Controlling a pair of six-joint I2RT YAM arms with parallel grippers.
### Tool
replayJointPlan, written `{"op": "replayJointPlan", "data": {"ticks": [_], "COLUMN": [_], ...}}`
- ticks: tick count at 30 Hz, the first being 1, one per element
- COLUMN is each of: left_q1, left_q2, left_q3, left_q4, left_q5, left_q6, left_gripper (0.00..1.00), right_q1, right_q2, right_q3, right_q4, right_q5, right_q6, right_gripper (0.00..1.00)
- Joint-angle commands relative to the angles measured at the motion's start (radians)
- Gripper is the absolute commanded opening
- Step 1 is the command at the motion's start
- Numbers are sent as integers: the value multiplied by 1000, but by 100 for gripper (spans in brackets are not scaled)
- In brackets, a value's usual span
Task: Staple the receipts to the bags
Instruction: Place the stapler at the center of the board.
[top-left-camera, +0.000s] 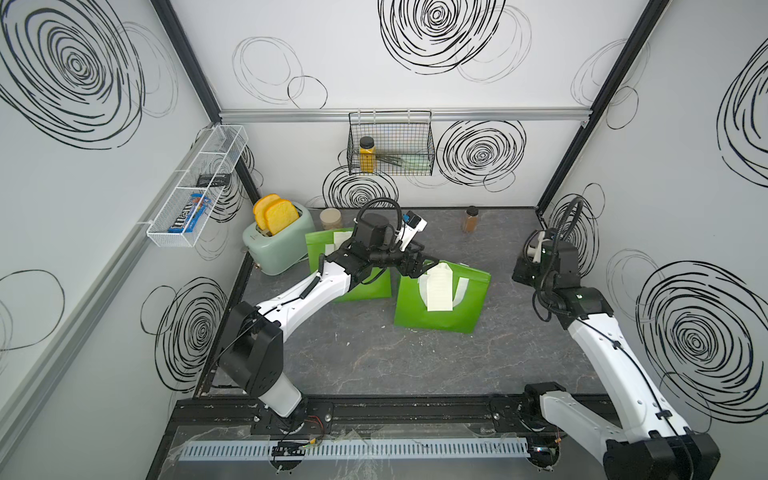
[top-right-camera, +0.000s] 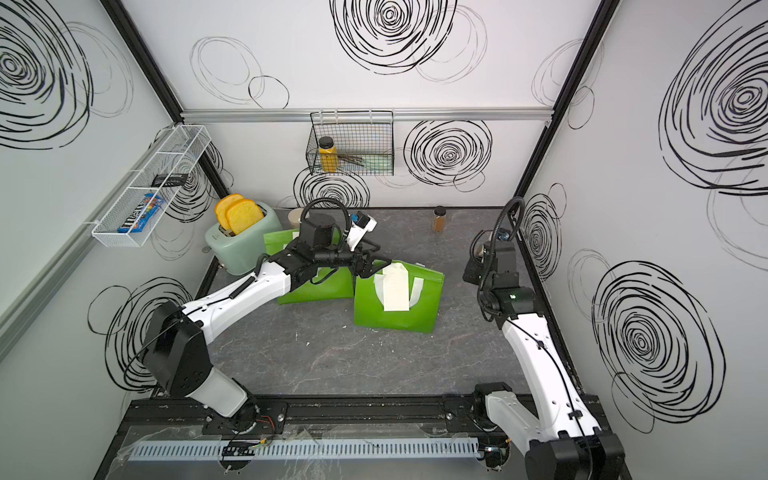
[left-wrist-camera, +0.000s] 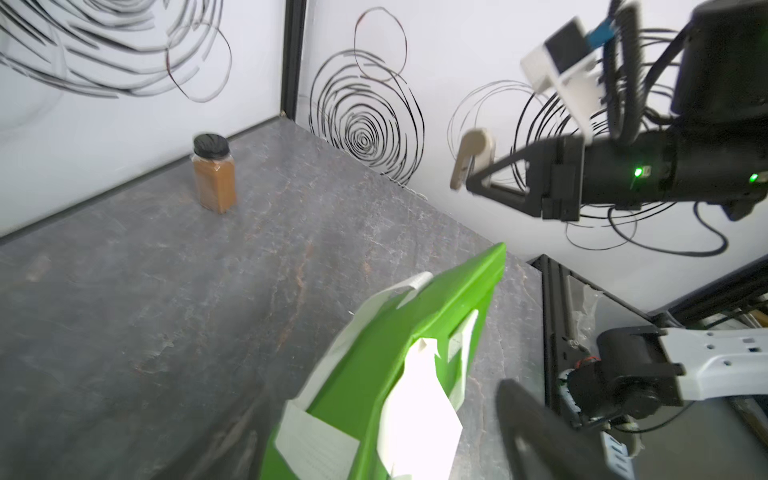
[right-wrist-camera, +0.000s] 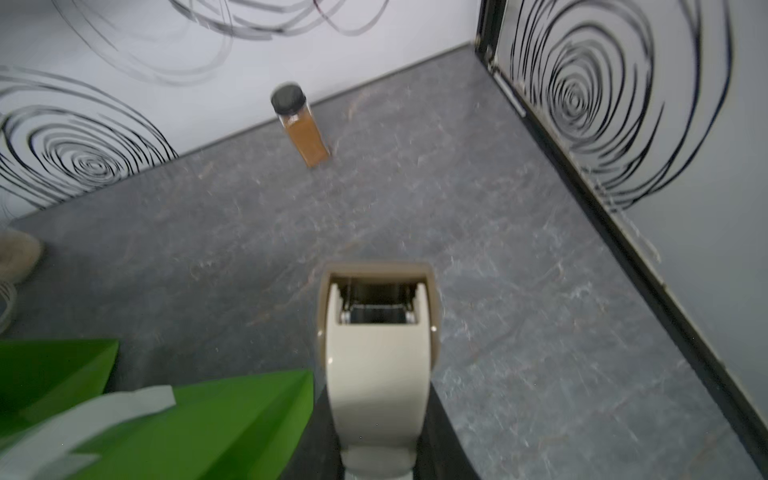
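Receipt (top-left-camera: 439, 291) is lying on the bag (top-left-camera: 457, 320) nearer the right arm. Its long axis is running from the bag's far, handle end toward the near edge, across the white handle. That bag is resting on the bench (top-left-camera: 374, 365) roughly midway between the arms, turned slightly. Whether a staple is holding the slip is too small to tell.

Just above the bag's far left corner, beside the receipt's far end, the left jaws are hanging spread wide at the tip of the left arm (top-left-camera: 307, 291), gripping nothing. The second bag (top-left-camera: 376, 286) is lying just to the left, largely under that arm. A white strip (top-left-camera: 341, 237) is showing at its far end, and I cannot tell whether it is a receipt or a handle.

Well apart to the right, by the side wall, the right jaws are clamping the beige stapler (right-wrist-camera: 378, 361) above the bench, nose pointing toward the back wall. The receipt's far end is therefore lying to the stapler's left, with the left arm much the nearer. The stapler will probably need bringing leftward to the bag's far edge.
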Motion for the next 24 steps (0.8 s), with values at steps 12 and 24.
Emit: {"op": "replayJointPlan", "data": {"ticks": [12, 24], "left_q1": [101, 138], "left_q2": [-489, -663], "left_q3": [-331, -481], "left_q4": [269, 107], "left_q5": [-261, -526], "left_q6": [-126, -96], "left_gripper": [96, 96], "right_q1": [-35, -32], "right_q2": [323, 516], "right_q3": [-104, 2], "right_q4": [-118, -198], "right_q5": [-312, -291], "right_q6": [-50, -53], "right_gripper": [15, 49]}}
